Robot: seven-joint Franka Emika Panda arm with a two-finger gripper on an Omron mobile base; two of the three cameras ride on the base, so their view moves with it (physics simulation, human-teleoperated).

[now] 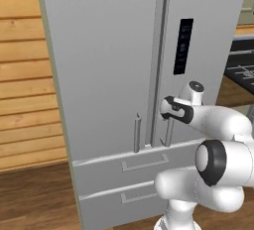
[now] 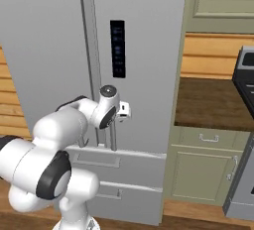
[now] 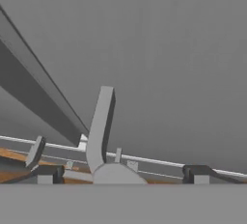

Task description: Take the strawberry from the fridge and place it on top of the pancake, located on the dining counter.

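Fridge (image 1: pixel 114 65) stands upright before you, doors shut, long handles vertical; dispenser panel (image 1: pixel 182 45) text unreadable. End effector (image 3: pixel 123 172) spread wide around the right handle's (image 3: pixel 99 131) upper end.

- Home kitchen, rendered.
- Tall grey double-door fridge (image 1: pixel 114 75) with black dispenser panel (image 2: pixel 117 48) and two lower drawers.
- Green base cabinet (image 2: pixel 203 167) under a dark brown countertop (image 2: pixel 211 102), right of fridge.
- Stove edge (image 2: pixel 244 125) at far right.
- Wood-plank wall (image 1: pixel 25 75); wooden floor (image 1: pixel 34 199).
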